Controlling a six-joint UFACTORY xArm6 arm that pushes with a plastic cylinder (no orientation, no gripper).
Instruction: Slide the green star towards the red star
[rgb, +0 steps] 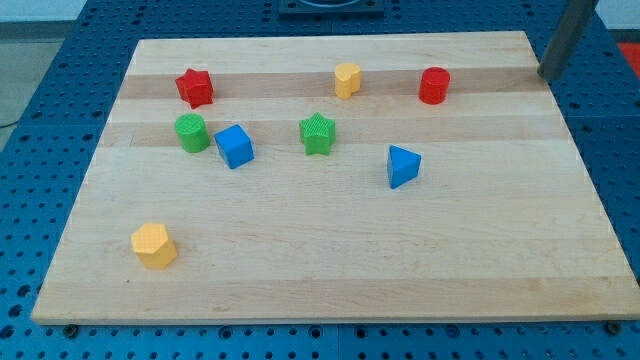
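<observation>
green star | untouched mid-board | my tip far off, top-right edge, rod upright

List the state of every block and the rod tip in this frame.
green star: untouched, board centre, apart from the red star.
red star: upper left, free.
green cylinder: beside blue cube.
yellow block: top centre, free.
red cylinder: upper right, free.
blue triangular block: right of centre.
yellow hexagonal block: lower left.
my tip: at the board's top right edge, touching no block.
</observation>
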